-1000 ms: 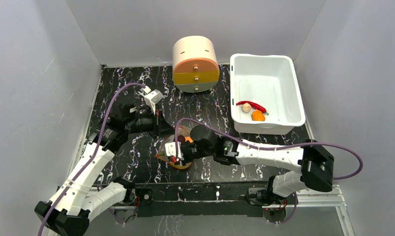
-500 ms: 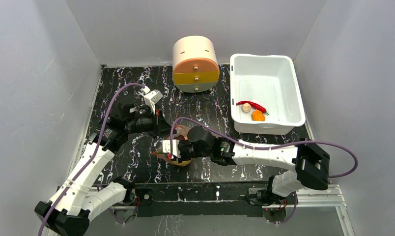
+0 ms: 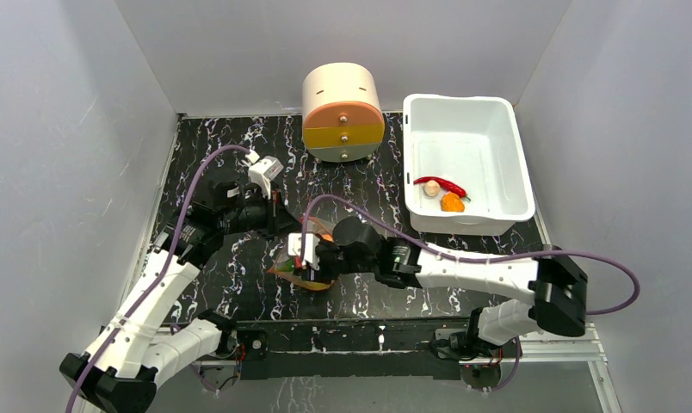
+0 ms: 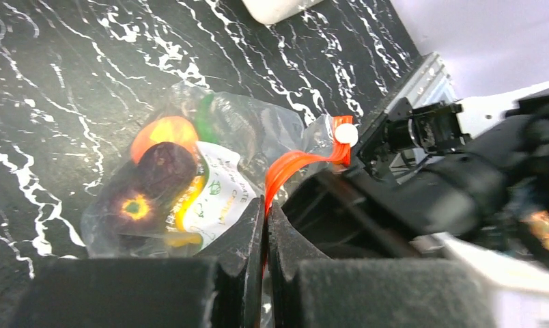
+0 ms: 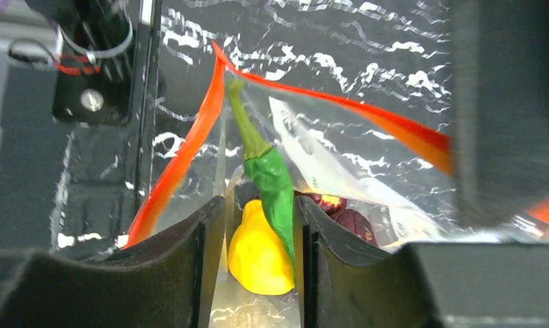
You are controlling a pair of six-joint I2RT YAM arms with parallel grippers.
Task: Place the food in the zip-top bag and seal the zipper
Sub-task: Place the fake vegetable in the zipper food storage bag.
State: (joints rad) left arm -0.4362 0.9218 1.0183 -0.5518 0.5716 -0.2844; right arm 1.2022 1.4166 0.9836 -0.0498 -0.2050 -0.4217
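Observation:
The clear zip-top bag (image 3: 306,277) lies at the front middle of the table. My left gripper (image 3: 282,222) is shut on the orange-red zipper (image 4: 296,164) at the bag's mouth (image 4: 265,212) and holds it up. My right gripper (image 3: 305,261) reaches into the open mouth (image 5: 259,202) and is partly open over the yellow lemon (image 5: 258,263), with the green chili (image 5: 275,188) pressed against one finger. The dark maroon piece (image 4: 164,171) and an orange fruit (image 4: 164,131) lie inside the bag. The zipper's two halves (image 5: 183,157) stand apart.
The white tub (image 3: 497,107) at the back right holds a red chili (image 3: 441,183), a beige bulb (image 3: 431,188) and an orange fruit (image 3: 452,203). A round cream drawer unit (image 3: 342,95) stands at the back middle. Grey walls close in the table.
My right gripper has moved a little toward the back and further into the bag's mouth. The bag has shifted slightly with it. My left gripper still holds the zipper edge.

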